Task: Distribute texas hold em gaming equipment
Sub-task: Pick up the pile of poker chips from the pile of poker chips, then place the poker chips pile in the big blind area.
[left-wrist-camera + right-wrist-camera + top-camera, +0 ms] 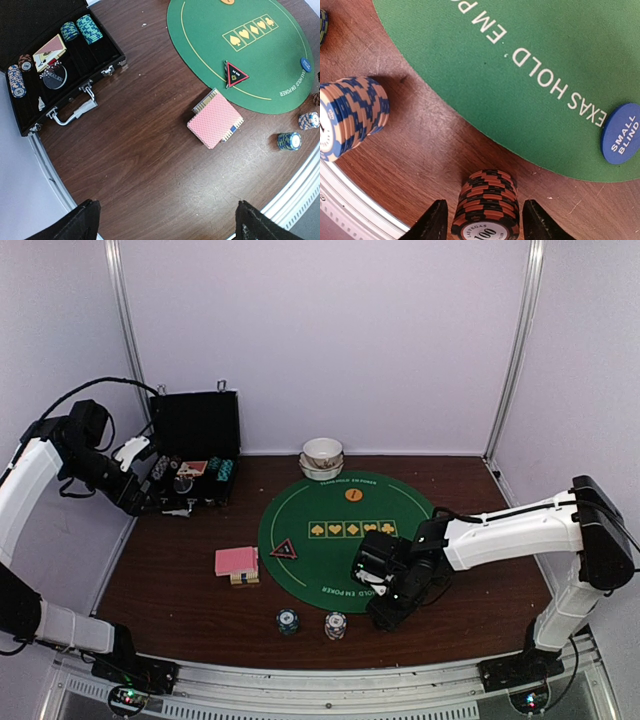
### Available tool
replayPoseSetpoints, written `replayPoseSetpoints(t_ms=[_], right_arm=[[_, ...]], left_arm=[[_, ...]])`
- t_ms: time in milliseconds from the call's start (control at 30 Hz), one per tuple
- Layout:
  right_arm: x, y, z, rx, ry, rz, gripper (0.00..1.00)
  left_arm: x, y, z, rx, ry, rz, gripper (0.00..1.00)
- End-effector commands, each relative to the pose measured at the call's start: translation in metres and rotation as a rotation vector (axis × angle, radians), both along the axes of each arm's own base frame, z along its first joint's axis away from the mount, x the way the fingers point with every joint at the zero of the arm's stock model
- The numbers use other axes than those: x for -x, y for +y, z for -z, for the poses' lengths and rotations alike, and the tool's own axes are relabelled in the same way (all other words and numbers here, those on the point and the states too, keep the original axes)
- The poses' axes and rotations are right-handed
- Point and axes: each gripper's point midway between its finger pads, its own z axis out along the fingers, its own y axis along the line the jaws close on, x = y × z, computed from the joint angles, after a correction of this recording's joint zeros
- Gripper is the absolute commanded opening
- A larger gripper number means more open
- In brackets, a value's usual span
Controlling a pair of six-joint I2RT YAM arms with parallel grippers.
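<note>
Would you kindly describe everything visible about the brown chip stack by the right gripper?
The brown chip stack is an upright column of orange-brown chips with black edge stripes; the top face reads 100. It stands on the wooden table just off the green mat, between the right gripper fingers; contact is unclear.

- Back wall [320,340] — a plain, pale lilac-white panel, evenly lit; the light seems to come from above.
- Side walls [50,350] of the same pale panel, meeting it at slim metal posts [128,330] in both corners.
- Dark brown wood-grain table [180,580], scuffed in places.
- Ribbed aluminium rail [320,685] — fixed along the near edge.
</note>
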Motion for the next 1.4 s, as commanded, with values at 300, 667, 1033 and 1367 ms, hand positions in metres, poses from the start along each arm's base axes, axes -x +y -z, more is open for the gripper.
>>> replayPoseSetpoints(t_ms=[300, 667, 1033, 1367], right_arm=[[-0.003, -0.009, 0.005, 0.039, -0.02, -0.002, 0.45], [-0.007, -0.004, -0.01, 0.027, -0.038, -0.007, 0.23], [-0.027, 0.008, -0.051, 0.001, -0.09, 0.005, 0.15], [-0.144, 0.015, -0.097, -0.062, -0.228, 0.189, 0.13]], left_arm=[[0.0, 0.0, -0.017, 0.003, -0.057, 0.007, 0.98], [0.0, 0.001, -0.017, -0.001, -0.055, 0.009, 0.97], [0.001, 0.001, -0.016, -0.001, -0.055, 0.01, 0.98], [0.0, 0.001, -0.017, -0.001, -0.057, 0.009, 0.98]])
